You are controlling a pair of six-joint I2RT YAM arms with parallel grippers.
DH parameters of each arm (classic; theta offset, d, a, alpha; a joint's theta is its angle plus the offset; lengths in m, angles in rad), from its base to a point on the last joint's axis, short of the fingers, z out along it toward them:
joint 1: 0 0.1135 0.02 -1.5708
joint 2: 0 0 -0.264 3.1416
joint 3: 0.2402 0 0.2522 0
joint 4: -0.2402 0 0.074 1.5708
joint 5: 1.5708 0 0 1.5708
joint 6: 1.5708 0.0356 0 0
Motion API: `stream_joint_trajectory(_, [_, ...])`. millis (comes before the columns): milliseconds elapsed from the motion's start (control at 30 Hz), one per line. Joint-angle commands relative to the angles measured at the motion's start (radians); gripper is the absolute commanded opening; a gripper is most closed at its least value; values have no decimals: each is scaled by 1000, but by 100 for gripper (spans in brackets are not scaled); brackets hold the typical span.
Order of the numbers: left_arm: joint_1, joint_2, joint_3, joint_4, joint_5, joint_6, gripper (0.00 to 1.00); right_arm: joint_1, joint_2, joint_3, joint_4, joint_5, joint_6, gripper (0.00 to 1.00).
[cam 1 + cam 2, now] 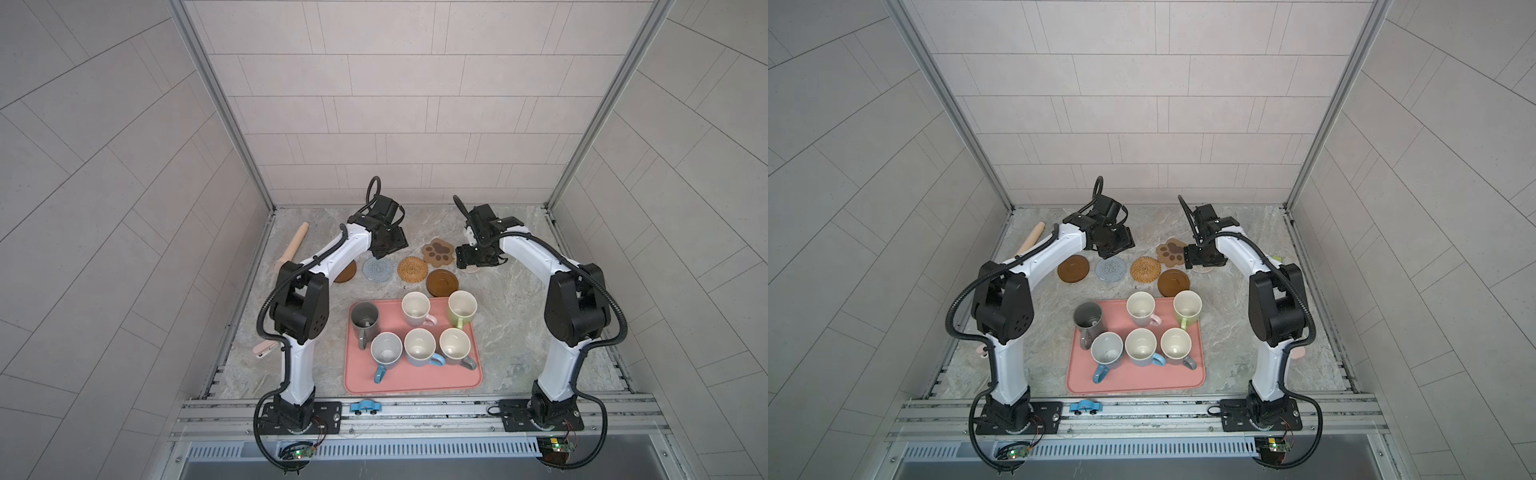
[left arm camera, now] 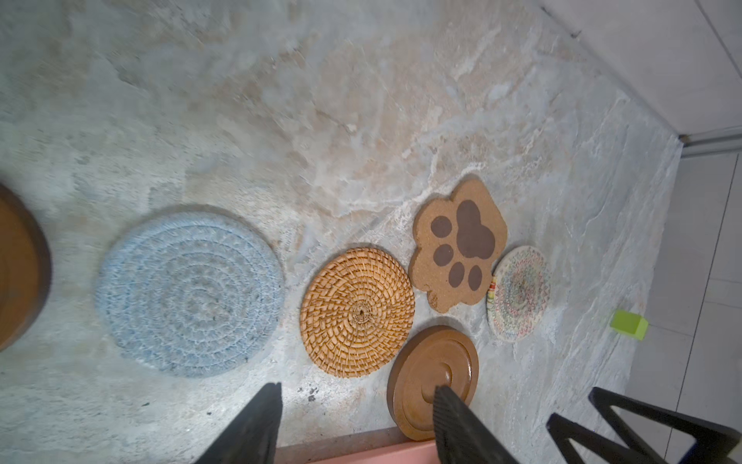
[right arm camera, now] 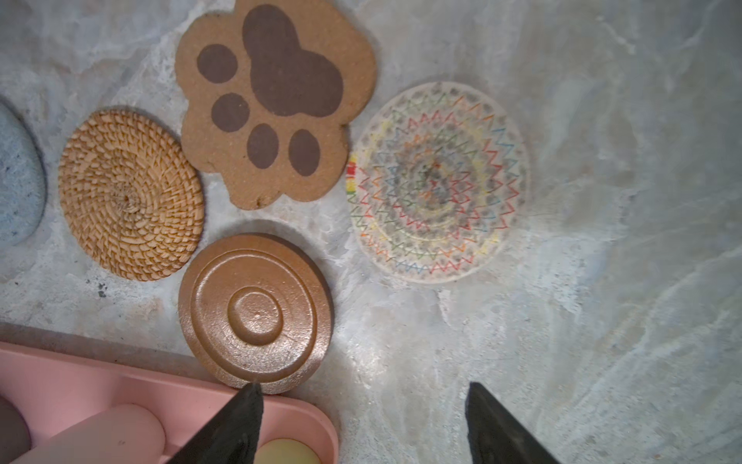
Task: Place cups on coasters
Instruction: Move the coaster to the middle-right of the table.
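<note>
Clock readings are taken on the top views: 12 is the back wall, 6 the arm bases.

Cups: you have all six upright on the pink tray (image 1: 415, 380), none on a coaster. Back row, running 9 to 3: dark grey cup (image 1: 365, 318), pink cup (image 1: 415, 308), green cup (image 1: 462, 307). Front row, same order: blue-handled cup (image 1: 386, 351), light blue cup (image 1: 419, 347), grey cup (image 1: 455, 345). The front three stand close together; whether they touch, cannot tell.

Coasters: all six lie flat on the table (image 1: 511, 332) at 12 of the tray. Running 9 to 3: left brown disc (image 1: 348, 274), partly under your left arm in a top view; crochet round (image 1: 378, 269); rattan round (image 1: 412, 269); paw (image 1: 438, 251); cream round (image 3: 437, 182). The right brown disc (image 1: 441, 282) sits at 6 of the paw, just beside the tray's back edge. The paw lies just beside the cream round's coloured tab.

Left gripper (image 2: 357, 387): hangs above the table at 12 to 1 of the crochet round. Jaws stand apart, nothing between them.

Right gripper (image 3: 363, 385): hangs over the cream round and hides most of it in both top views. Jaws stand apart, nothing between them; in the wrist view the right brown disc lies near one fingertip.

Strays: rolling pin (image 1: 293, 247) at 10 of the tray, by the side rail; toy car (image 1: 365, 406) on the front rail at 6; green block (image 2: 628, 325) at 3 of the cream round.
</note>
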Motion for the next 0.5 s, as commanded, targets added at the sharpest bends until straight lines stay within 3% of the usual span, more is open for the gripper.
stream_joint_trajectory(0, [1,-46,-27,4,-33,-18,67,37,43,30,-62,-26,-62,76])
stream_joint_trajectory(300, [10,-89,-88,7,-43,-18,67,103,132,78,-96,-19,-101,58])
stream_joint_trajectory(467, [11,-113,-127,22,-53,-22,68,115,169,99,-95,-20,-107,55])
